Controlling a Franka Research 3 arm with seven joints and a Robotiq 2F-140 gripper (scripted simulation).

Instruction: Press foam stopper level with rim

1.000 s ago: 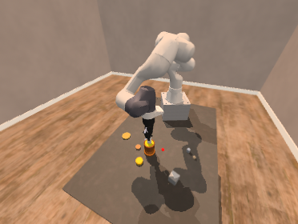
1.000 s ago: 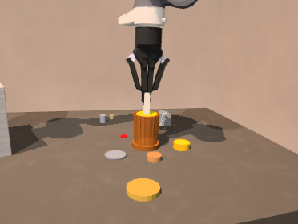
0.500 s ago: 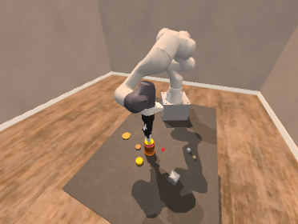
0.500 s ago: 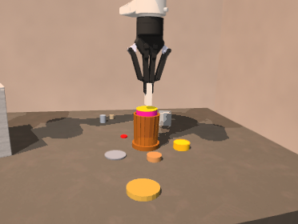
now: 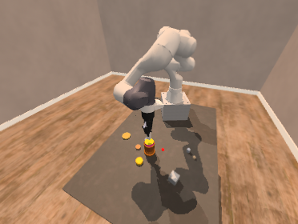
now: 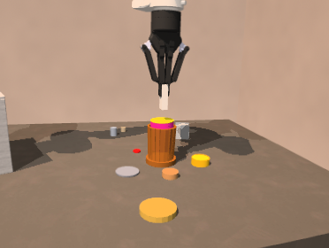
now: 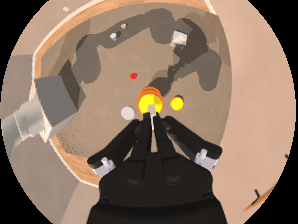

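Observation:
An orange ribbed jar (image 6: 161, 146) stands upright on the dark mat. Its foam stopper (image 6: 162, 122) has a yellow top over a pink band, and it stands a little above the rim. Nothing lies on the stopper. My gripper (image 6: 164, 104) is shut on a small pale block that sticks out below its black fingertips. It hangs straight above the stopper with a small gap, not touching it. The jar (image 5: 149, 149) and gripper (image 5: 147, 130) also show in the top view. In the wrist view the stopper (image 7: 150, 102) sits just beyond the fingertips (image 7: 152, 112).
Flat discs lie around the jar: a grey one (image 6: 127, 171), a small orange one (image 6: 170, 174), a yellow one (image 6: 200, 160) and a large orange one (image 6: 158, 209). A red dot (image 6: 137, 151), a small grey cylinder (image 6: 113, 131) and a white cube (image 6: 182, 131) lie behind. The robot base (image 5: 175, 106) stands at the mat's far end.

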